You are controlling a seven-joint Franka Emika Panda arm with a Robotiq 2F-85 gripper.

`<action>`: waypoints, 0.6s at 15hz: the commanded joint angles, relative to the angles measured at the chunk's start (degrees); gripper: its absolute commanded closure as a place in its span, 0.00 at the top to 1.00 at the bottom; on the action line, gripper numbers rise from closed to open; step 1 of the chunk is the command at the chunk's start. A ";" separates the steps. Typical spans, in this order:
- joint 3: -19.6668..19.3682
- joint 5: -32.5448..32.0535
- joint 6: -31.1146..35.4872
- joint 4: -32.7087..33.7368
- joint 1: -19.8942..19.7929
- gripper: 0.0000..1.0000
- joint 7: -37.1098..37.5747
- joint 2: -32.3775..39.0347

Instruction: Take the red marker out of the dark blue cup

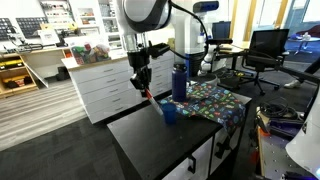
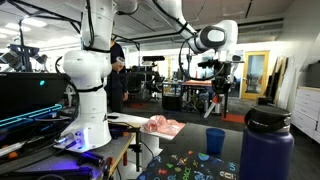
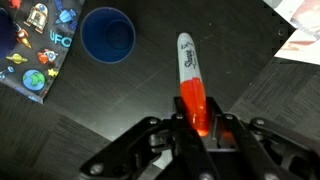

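Gripping red marker [image 3: 190,75] in tool [image 3: 196,128], long axis slanting out past fingertips, whitish end leading. Clear of dark blue cup [image 3: 107,35], off to one side, over dark surface [image 3: 90,120].

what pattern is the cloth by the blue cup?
Dark blue cloth with colourful space cartoons: planets, rocket, UFO lettering. Wrist view shows it best.

A dark blue cup [image 3: 107,35] stands upright and empty. Near it, a red marker [image 3: 192,85] with whitish tip is clamped at its red end in the gripper [image 3: 197,126].
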 commanded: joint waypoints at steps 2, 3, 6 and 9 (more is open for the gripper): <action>0.15 1.34 -3.69 1.41 0.65 0.08 2.90 3.08; 0.22 1.65 -4.14 1.32 0.67 0.07 3.10 3.71; 0.49 3.27 -4.54 1.11 0.73 0.07 2.98 5.81; 0.77 4.17 -3.63 0.59 1.04 0.07 2.78 7.72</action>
